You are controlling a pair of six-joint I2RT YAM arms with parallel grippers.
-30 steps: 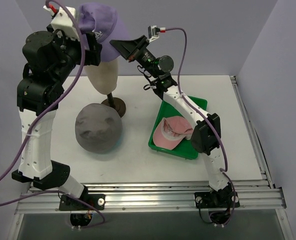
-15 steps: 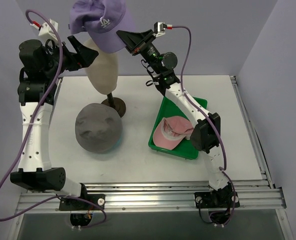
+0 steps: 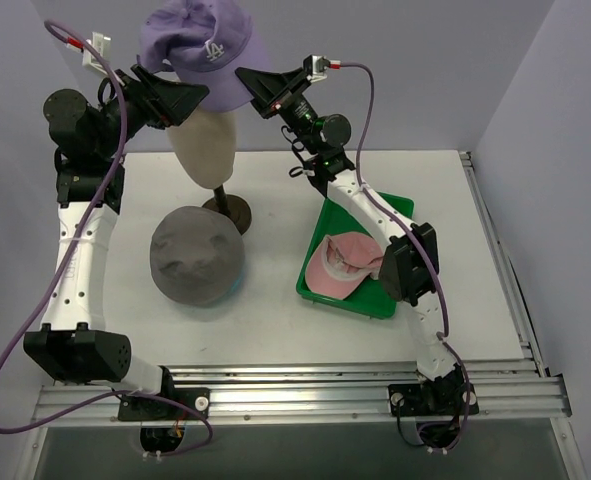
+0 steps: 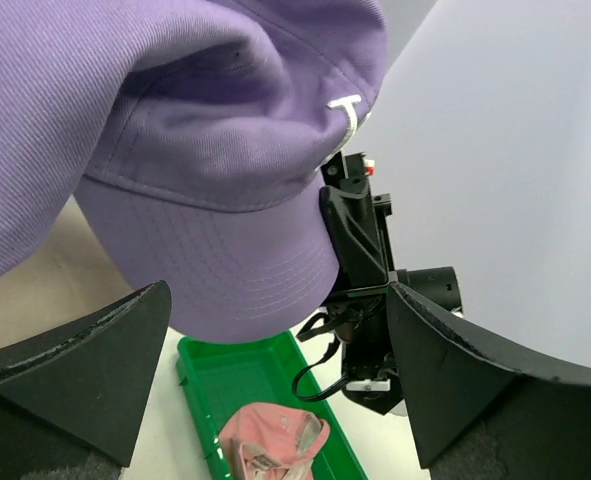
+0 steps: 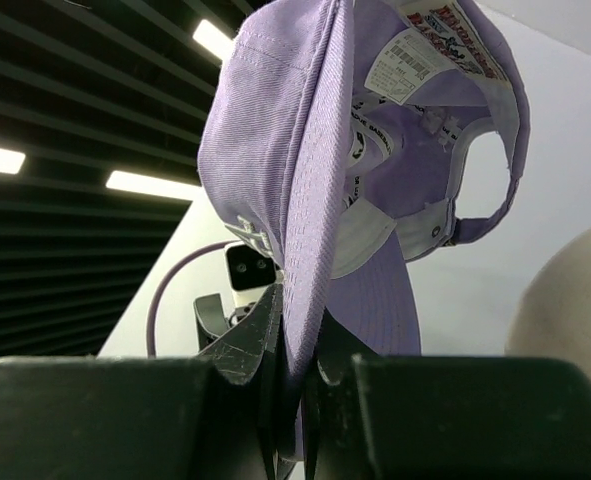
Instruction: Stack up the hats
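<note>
High at the back, the lilac cap [image 3: 200, 40] with its white "LA" logo hangs over the mannequin head [image 3: 207, 140]. My right gripper [image 3: 247, 82] is shut on its brim, the fabric pinched between both fingers [image 5: 300, 330]. My left gripper [image 3: 190, 103] is open just left of the cap, holding nothing; the brim [image 4: 215, 270] fills the space in front of its spread fingers [image 4: 85, 370]. The grey floppy hat [image 3: 197, 255] lies on the table by the head's stand. The pink cap [image 3: 343, 265] lies in the green tray [image 3: 400, 207], as the left wrist view also shows [image 4: 270, 440].
The mannequin head's brown stand [image 3: 233, 210] sits just behind the grey hat. The green tray [image 4: 240, 370] lies under my right arm [image 3: 375, 220]. Purple walls close the back and both sides, and a metal rail runs along the table's right edge [image 3: 495, 250].
My left gripper opened a little wider and moved slightly to the right. The right gripper held the lilac cap by its brim.
</note>
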